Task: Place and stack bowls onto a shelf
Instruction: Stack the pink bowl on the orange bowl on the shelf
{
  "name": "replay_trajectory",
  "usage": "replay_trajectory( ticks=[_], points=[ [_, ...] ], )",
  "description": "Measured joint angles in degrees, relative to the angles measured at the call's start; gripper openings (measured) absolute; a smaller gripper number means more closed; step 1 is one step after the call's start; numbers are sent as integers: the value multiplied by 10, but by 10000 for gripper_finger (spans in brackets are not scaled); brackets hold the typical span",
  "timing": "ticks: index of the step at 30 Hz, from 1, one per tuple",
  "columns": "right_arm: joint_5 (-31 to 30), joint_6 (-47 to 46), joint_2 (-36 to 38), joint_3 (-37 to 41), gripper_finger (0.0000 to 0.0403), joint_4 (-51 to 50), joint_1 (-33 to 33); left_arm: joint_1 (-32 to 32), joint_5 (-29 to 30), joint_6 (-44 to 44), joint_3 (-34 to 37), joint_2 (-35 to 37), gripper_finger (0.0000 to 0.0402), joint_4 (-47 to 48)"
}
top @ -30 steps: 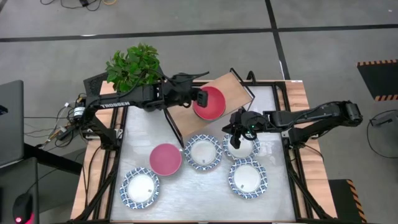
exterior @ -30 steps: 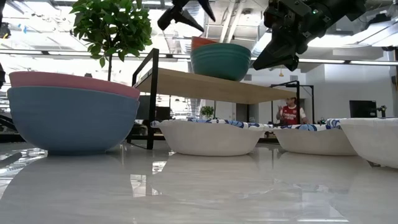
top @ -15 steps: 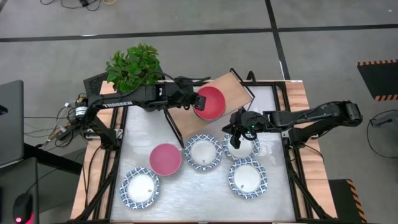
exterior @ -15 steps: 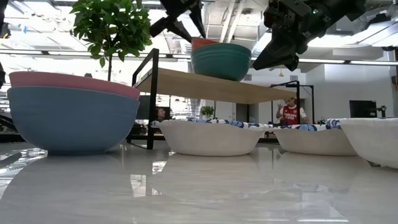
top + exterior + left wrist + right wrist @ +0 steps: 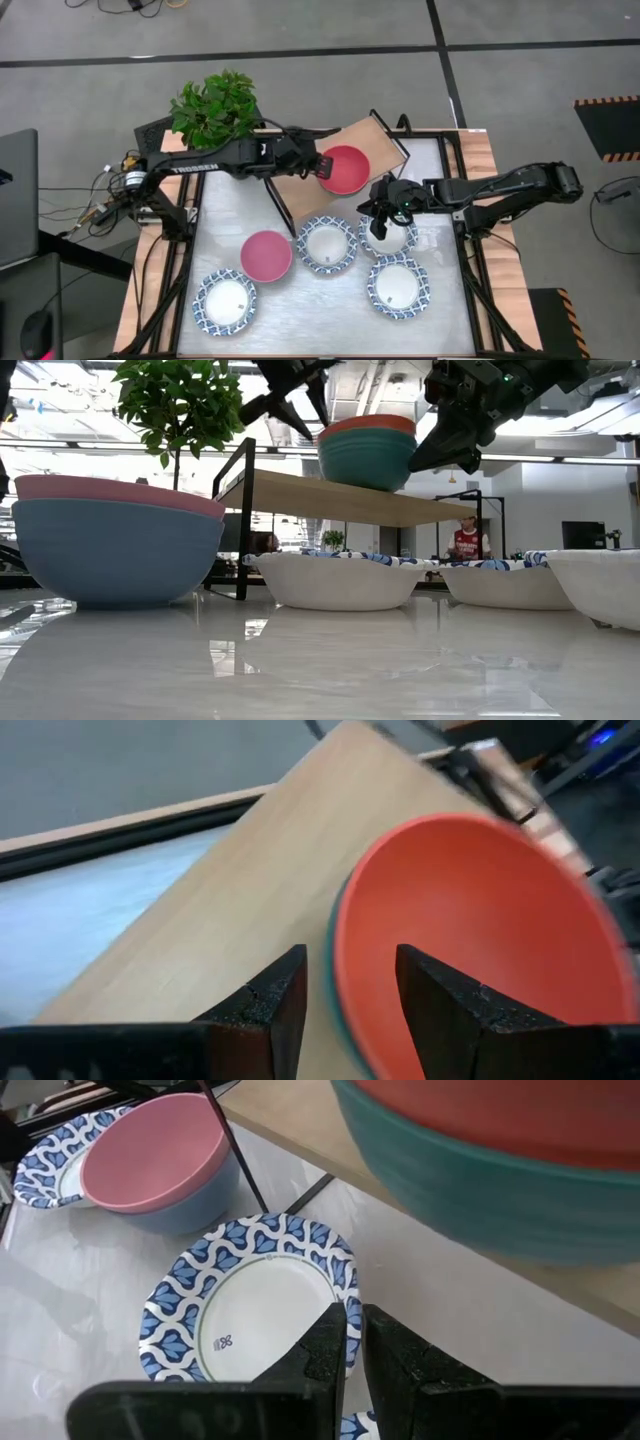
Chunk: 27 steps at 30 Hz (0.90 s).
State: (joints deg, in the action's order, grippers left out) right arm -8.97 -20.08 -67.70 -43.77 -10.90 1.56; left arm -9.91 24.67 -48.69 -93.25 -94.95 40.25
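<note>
A pink-red bowl (image 5: 345, 172) sits nested in a green bowl (image 5: 367, 460) on the light-wood shelf (image 5: 372, 140). My left gripper (image 5: 320, 165) is open at the stack's left side. One finger (image 5: 440, 1005) is inside the red bowl and the other (image 5: 265, 1010) is outside. My right gripper (image 5: 383, 212) is shut and hovers above a white, blue-rimmed bowl (image 5: 388, 235), touching nothing. Three more such bowls (image 5: 326, 243) (image 5: 398, 286) (image 5: 225, 300) rest on the tabletop. A pink bowl (image 5: 266, 255) sits inside a blue one (image 5: 115, 555). My left gripper stands astride the red bowl's rim (image 5: 335, 960), coming slanted down from the table's left. I cannot tell whether either finger touches the rim. The stack rests by its base on the shelf board.
A potted plant (image 5: 212, 108) stands at the table's far left, behind my left arm. The shelf's black end frames (image 5: 245, 520) rise beside the white bowls. Bare shelf board (image 5: 200, 920) lies left of the stack. A person (image 5: 467, 540) is in the room beyond.
The red-in-green stack has slid a little along the shelf toward the table's right. The red rim now shows level above the green one. My left gripper has stayed at the stack's left rim.
</note>
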Motion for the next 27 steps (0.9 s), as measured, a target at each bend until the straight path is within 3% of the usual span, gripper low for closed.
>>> replay_trajectory(
  ticks=[4, 8, 11, 14, 17, 21, 24, 27],
  points=[
    [0, 0, 0, 0, 64, 0, 3, 3, -33, 10, 0, 17, 138, -19],
    [0, 0, 0, 0, 64, -2, 4, 20, -139, 68, 0, 47, 138, -14],
    [0, 0, 0, 0, 64, -2, 3, 43, -230, 104, 0, 70, 138, 22],
    [0, 0, 0, 0, 64, -3, 3, 77, -276, 105, -1, 82, 138, 106],
    [0, 0, 0, 0, 64, -5, 3, 126, -266, 100, -1, 84, 138, 213],
    [0, 0, 0, 0, 64, -5, 2, 200, -184, 74, 0, 69, 138, 314],
    [0, 0, 0, 0, 64, -5, 2, 243, -120, 58, 0, 60, 138, 354],
    [0, 0, 0, 0, 64, -5, 2, 266, -92, 49, 6, 59, 147, 377]
  ],
)
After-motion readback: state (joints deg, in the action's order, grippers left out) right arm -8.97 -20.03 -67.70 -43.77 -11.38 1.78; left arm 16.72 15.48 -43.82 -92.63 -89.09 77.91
